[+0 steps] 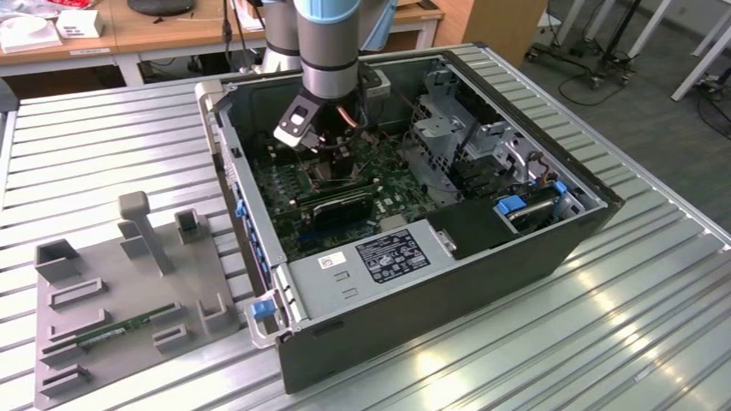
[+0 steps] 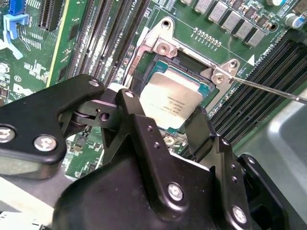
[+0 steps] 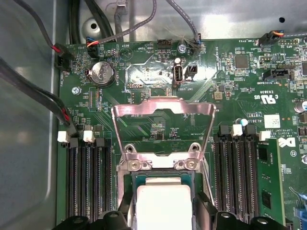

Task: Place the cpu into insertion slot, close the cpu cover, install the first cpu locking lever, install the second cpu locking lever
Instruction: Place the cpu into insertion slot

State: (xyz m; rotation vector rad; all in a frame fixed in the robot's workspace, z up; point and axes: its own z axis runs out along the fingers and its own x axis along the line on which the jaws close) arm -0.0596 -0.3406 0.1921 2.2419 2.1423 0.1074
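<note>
Down inside the open computer case, the gripper straddles the cpu, which lies within the insertion slot. Its jaws stand part open around the chip's two edges, and contact is hard to confirm. I judge placing to be the step in hand; it calls for a flat, square seat before release. The cpu cover stands raised. A thin lever rod juts out beside the slot, whose near edge the gripper's body hides.

A ribbed metal desk carries bright reflections, with wooden tables behind and grey carpet floor alongside.
</note>
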